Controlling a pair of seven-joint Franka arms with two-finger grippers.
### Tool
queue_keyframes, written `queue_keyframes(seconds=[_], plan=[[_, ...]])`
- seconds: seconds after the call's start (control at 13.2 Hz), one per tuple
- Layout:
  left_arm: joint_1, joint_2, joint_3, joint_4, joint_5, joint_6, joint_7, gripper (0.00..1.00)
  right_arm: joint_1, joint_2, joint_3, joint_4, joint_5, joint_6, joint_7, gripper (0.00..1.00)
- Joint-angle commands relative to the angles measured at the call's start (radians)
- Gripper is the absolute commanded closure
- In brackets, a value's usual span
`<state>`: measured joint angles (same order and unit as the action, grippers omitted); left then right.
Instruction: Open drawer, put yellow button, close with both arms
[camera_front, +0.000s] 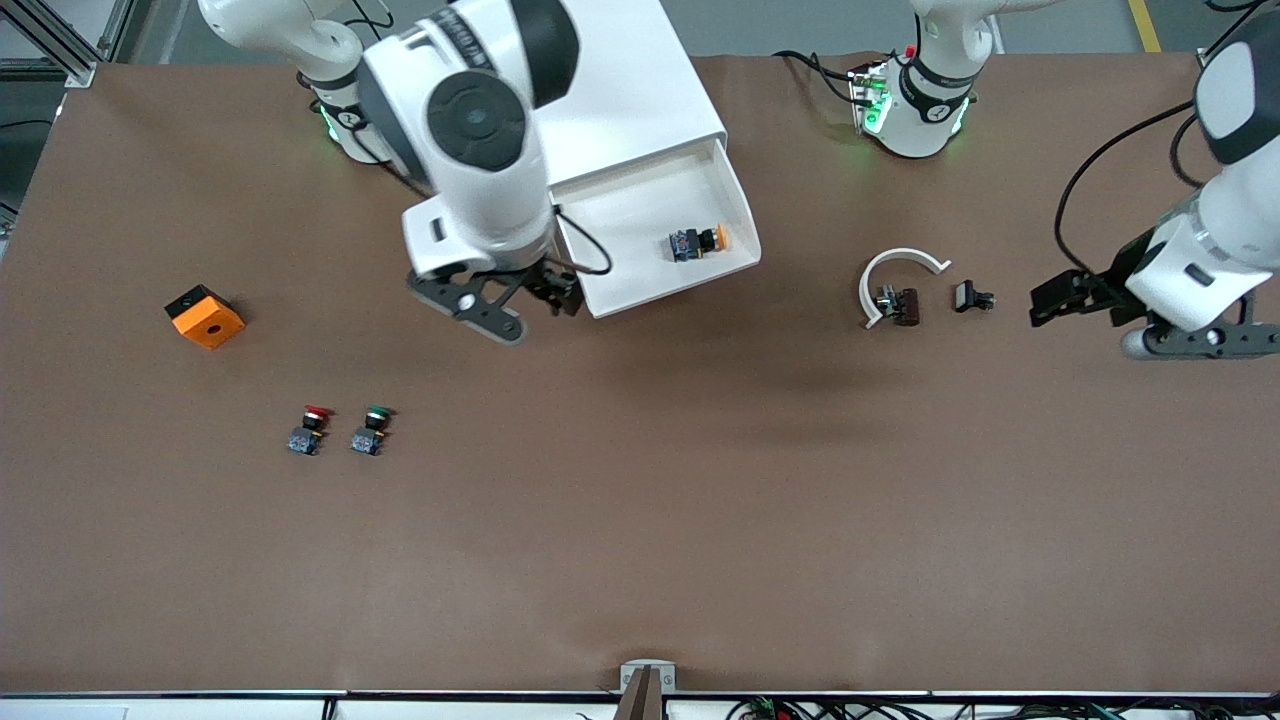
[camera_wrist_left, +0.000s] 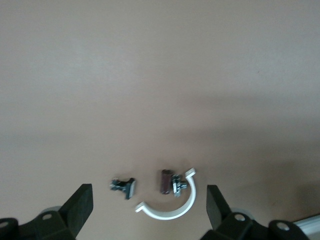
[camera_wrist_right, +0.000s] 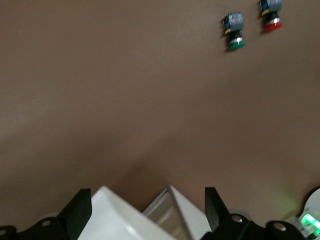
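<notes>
Yellow button (camera_front: 698, 242) in drawer (camera_front: 735, 205); right gripper (camera_front: 520, 300), left gripper (camera_front: 1075, 300) spread, empty.

Cabinet (camera_front: 620, 90) partly under right arm (camera_front: 480, 130)

**Legible Markings**

No text, label, brand, number or sign can be read on any surface in the three views. Small marks on the arm bases (camera_front: 915, 105) are too small to make out.
</notes>
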<state>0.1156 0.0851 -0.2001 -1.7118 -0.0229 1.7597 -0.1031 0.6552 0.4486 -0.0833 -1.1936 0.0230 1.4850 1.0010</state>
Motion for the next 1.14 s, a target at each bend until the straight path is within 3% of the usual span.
queue_keyframes(seconds=[0.0, 0.3, 0.61, 1.06], plan=[[-0.042, 0.062, -0.054, -0.002, -0.009, 0.079, -0.16, 0.0, -0.104, -0.033, 0.011, -0.006, -0.004, -0.046, -0.245, 0.0], [-0.181, 0.177, -0.079, 0.012, -0.008, 0.182, -0.444, 0.0, -0.317, -0.06, 0.011, -0.006, -0.008, -0.072, -0.643, 0.0], [-0.338, 0.28, -0.078, 0.037, -0.003, 0.259, -0.674, 0.0, -0.504, -0.094, 0.011, -0.009, -0.006, -0.086, -0.902, 0.0], [-0.482, 0.363, -0.078, 0.104, 0.001, 0.259, -0.89, 0.0, -0.649, -0.129, 0.013, -0.012, -0.005, -0.129, -0.953, 0.0]])
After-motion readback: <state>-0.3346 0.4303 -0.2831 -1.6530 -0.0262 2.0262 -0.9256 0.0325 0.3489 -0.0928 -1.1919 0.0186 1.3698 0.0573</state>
